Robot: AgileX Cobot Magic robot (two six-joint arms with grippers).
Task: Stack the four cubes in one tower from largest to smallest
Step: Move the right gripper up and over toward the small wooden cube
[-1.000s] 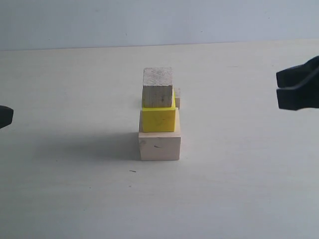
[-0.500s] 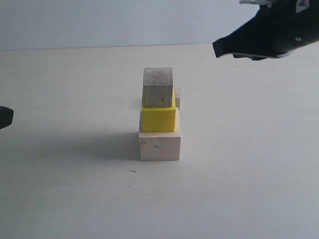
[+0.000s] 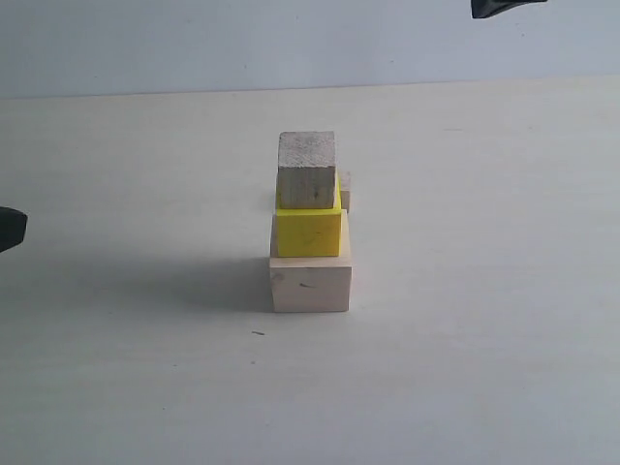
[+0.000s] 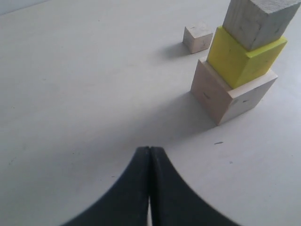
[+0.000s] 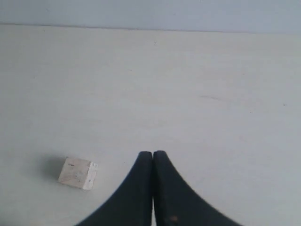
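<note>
Three cubes stand stacked mid-table: the large pale wood cube (image 3: pixel 310 284) at the bottom, the yellow cube (image 3: pixel 308 231) on it, the smaller bare wood cube (image 3: pixel 307 170) on top; the stack also shows in the left wrist view (image 4: pixel 233 92). The smallest bare wood cube (image 3: pixel 344 190) lies on the table just behind the stack, mostly hidden by it, plain in the wrist views (image 4: pixel 197 37) (image 5: pixel 78 173). My left gripper (image 4: pixel 149 149) is shut and empty, well above the table at the far left (image 3: pixel 10 228). My right gripper (image 5: pixel 152 153) is shut and empty, high at the upper right (image 3: pixel 504 8), the smallest cube beside it below.
The pale tabletop (image 3: pixel 465 368) runs back to a grey wall (image 3: pixel 194 44). A small dark mark (image 3: pixel 258 333) lies in front of the stack.
My right gripper has moved from the right side, back and inward, and now only its tip shows at the top edge. The cubes and the left gripper have not moved.
</note>
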